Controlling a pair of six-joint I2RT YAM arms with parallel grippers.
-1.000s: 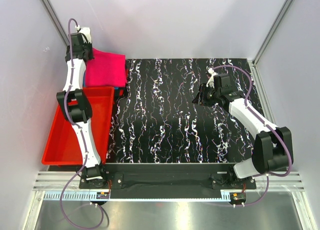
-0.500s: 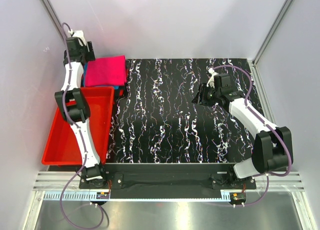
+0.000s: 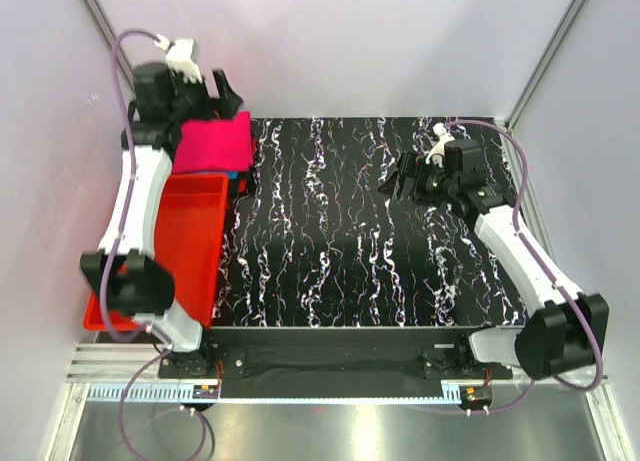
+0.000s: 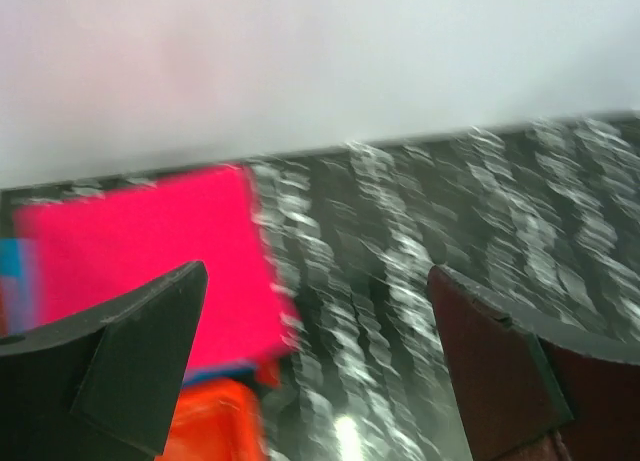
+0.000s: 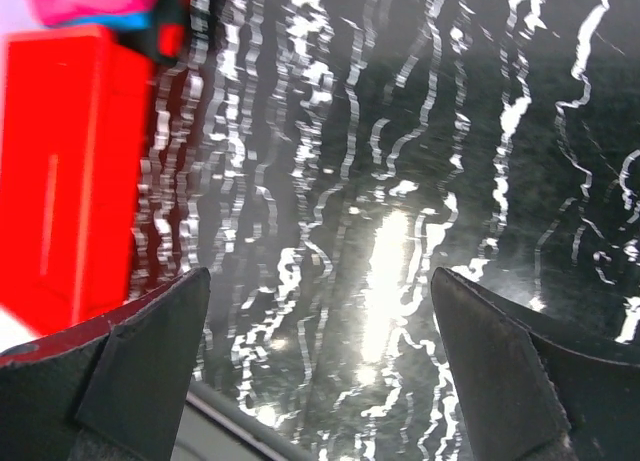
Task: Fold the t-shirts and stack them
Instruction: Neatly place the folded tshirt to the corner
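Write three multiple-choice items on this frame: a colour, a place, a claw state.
1. What colour is the tray? A blue, B red, C black.
2. Where does the pink shirt lie? A in the tray, B in mid-air, C on the turquoise shirt.
3. How is the right claw? A open and empty, B shut on a shirt, C shut on the tray.
Answers: 1 B, its walls are bright red. 2 C, a turquoise edge shows beneath it. 3 A, its fingers stand spread, gripping nothing.
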